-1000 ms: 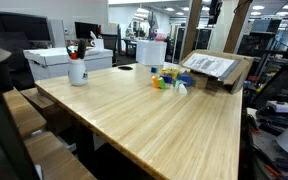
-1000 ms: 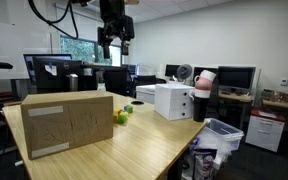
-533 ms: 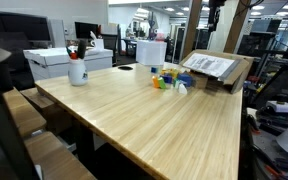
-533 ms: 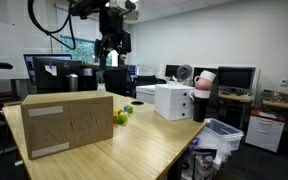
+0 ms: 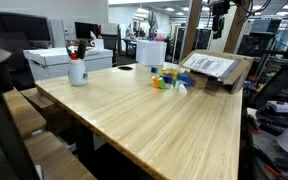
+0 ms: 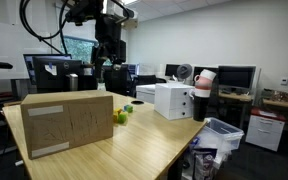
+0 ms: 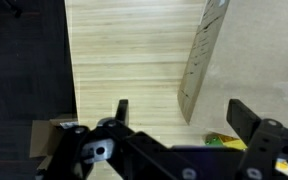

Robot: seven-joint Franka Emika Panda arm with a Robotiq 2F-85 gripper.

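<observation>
My gripper hangs open high above the wooden table, holding nothing. Its two black fingers frame the table top and the edge of a large cardboard box, whose open flap slopes outward. A yellow and green toy peeks out just under the gripper body. In both exterior views the gripper hovers well above the cardboard box. A cluster of small coloured toys lies on the table next to the box.
A white cup with pens and a white box stand at the table's far side. In an exterior view a white box sits on the table end, with a bin on the floor beside it. Desks with monitors surround the table.
The arm has swung sideways and come down a little over the cardboard box. The gripper stays open, and nothing on the table has moved.
</observation>
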